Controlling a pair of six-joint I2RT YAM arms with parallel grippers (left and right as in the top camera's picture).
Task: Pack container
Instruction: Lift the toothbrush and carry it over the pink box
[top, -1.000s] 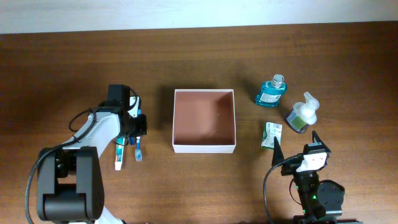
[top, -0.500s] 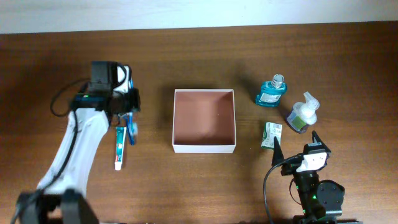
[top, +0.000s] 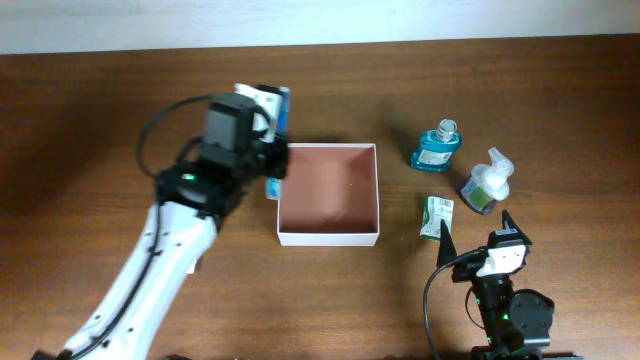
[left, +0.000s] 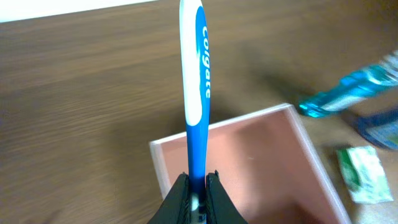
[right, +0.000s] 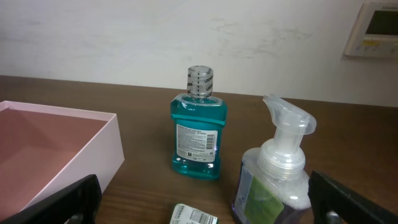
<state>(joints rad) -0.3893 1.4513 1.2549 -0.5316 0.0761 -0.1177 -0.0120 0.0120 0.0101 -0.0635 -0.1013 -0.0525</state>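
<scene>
**1. Layout**
The table (top: 500, 80) carries all items but the toothbrush. The container (top: 330, 190) sits at the table centre, upright, open side up and empty.

**2. Grippers**
- The left gripper (left: 197, 180) hovers at the container's 10 o'clock corner. Its jaws are clamped on the lower handle of a blue-and-white toothbrush (left: 196, 93), whose far end points away from the wrist across the container's left wall.
- The right gripper (top: 473, 222) rests at the table's 5 o'clock. Its jaws are spread wide and hold nothing.

**3. Handling the container (assessment)**
- Weight: probably light, as it is shallow and empty. Expect it to slide if nudged by an arm or a dropped item.
- Stiffness: the walls look thin. They are likely to hold their shape but flex under a pinch.
- Surface: looks matt, so probably not slippery.
- Grasp point: if it must be steadied, pinch one wall over the rim close to a corner, where it should be stiffest.

**4. Remaining items**
- The mouthwash bottle (top: 437, 147) stands at the container's 2 o'clock.
- The pump bottle (top: 485, 183) stands at 3 o'clock, further out.
- The green-and-white packet (top: 436, 216) lies at 4 o'clock, just beside the container.

**5. Count**
- Container: one
- Bottles: two
- Toothbrush: one
- Packet: one
</scene>
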